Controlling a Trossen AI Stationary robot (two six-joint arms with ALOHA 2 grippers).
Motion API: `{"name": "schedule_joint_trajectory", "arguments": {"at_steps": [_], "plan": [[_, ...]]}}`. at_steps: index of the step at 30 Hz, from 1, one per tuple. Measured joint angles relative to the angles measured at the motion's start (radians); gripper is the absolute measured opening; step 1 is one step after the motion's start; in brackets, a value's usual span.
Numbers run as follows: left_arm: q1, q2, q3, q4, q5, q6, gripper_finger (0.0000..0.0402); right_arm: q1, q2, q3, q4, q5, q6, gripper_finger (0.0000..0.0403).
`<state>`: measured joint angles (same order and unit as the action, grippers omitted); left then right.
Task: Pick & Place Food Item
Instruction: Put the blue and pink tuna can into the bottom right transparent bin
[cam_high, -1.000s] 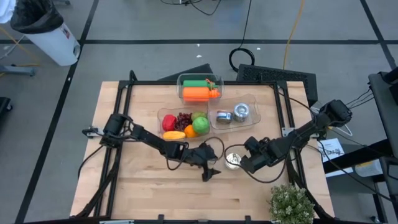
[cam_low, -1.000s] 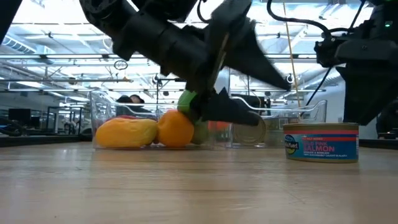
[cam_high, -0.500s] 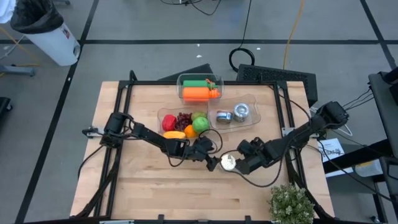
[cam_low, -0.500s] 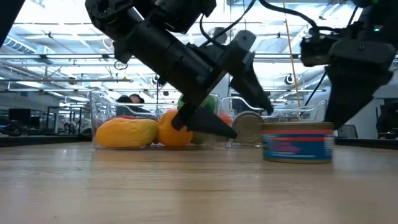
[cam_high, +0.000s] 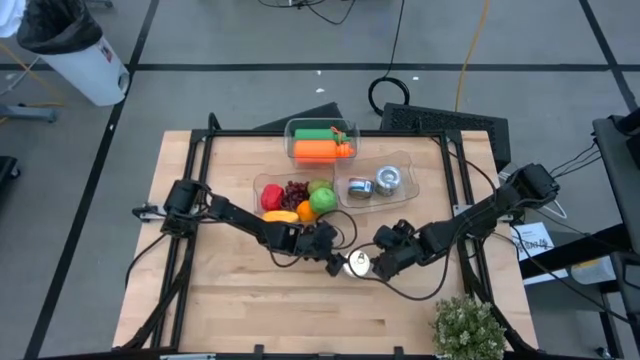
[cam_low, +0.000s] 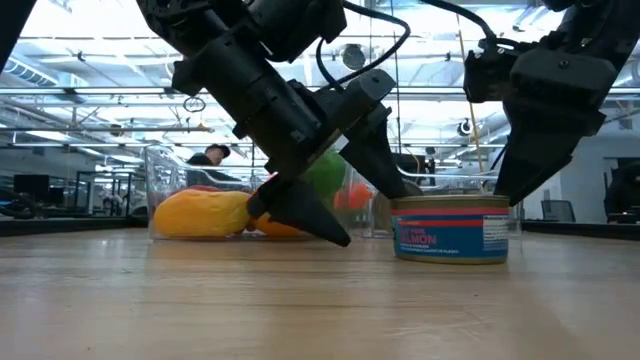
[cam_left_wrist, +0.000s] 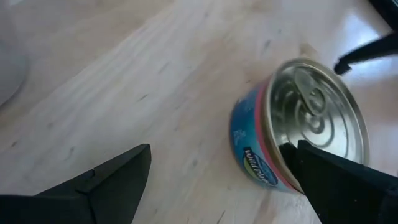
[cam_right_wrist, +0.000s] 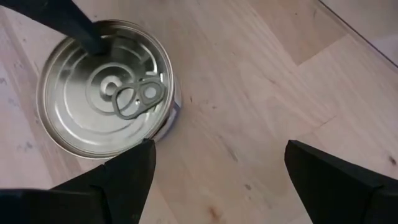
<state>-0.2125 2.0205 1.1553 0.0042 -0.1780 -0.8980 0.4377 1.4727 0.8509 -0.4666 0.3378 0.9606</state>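
With both the left gripper and right gripper spread wide and empty beside the round blue-labelled salmon tin, only 1 should be centred astride it before closing.

A potted plant is sitting at the table's near corner, well apart from the right end effector. A white bin is standing on the floor, far beyond the left one. A black cable is coiling behind the table.
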Motion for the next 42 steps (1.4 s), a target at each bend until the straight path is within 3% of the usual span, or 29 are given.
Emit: {"name": "schedule_joint_trajectory", "arguments": {"at_steps": [14, 18, 27, 32, 38, 42], "plan": [[-0.025, -0.061, 0.001, -0.271, -0.020, -0.156, 0.0392, 0.002, 0.000, 0.000, -0.009, 0.000, 0.007, 0.0337], [-0.058, -0.064, 0.001, -0.383, -0.079, -0.216, 0.0392, 0.002, 0.000, 0.000, -0.012, 0.000, 0.012, 0.0337], [-0.108, -0.065, 0.002, -0.460, -0.133, -0.308, 0.0392, 0.002, 0.000, 0.000, 0.046, 0.000, -0.049, 0.0337], [-0.131, -0.063, 0.000, -0.443, -0.192, -0.229, 0.0392, 0.002, -0.003, 0.000, 0.104, 0.000, -0.086, 0.0337], [-0.106, -0.108, -0.005, -0.428, 0.057, -0.230, 0.0392, 0.002, -0.003, 0.000, 0.105, 0.000, -0.088, 0.0337], [-0.106, -0.164, -0.011, -0.433, 0.087, -0.231, 0.0392, 0.002, -0.003, 0.000, 0.098, 0.000, -0.090, 0.0337]]}}
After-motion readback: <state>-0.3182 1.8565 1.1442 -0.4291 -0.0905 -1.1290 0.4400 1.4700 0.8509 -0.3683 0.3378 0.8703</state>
